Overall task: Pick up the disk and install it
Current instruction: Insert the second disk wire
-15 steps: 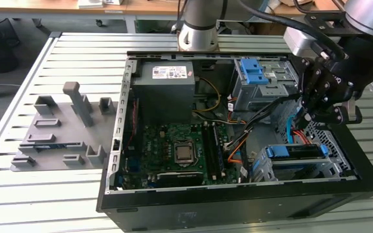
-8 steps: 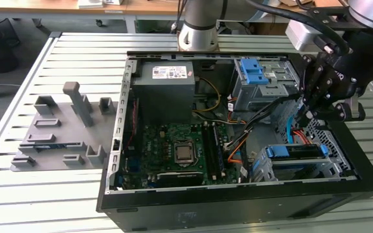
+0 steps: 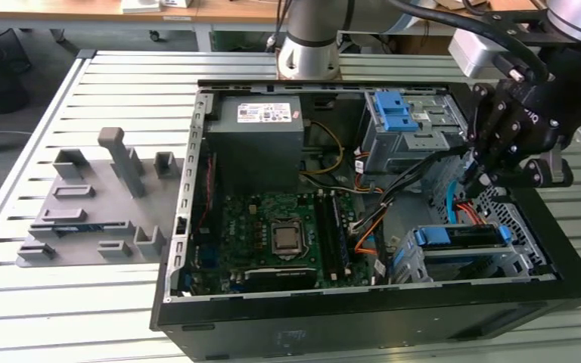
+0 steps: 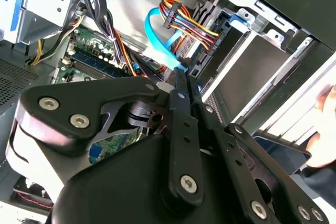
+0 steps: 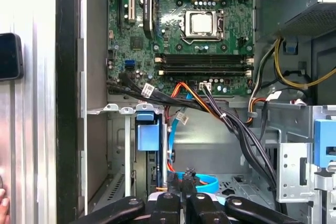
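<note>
Here the disk (image 3: 462,236) already sits in its metal cage in the computer case (image 3: 270,318), at the exterior view's lower right. The claw (image 3: 484,180) hangs just above it, clenched on nothing. In my judgement the installing step is nearly finished, and the seating needs a check.

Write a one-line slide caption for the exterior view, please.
Robot pincer hangs over the open computer case, near the disk sitting in its bay.
</note>
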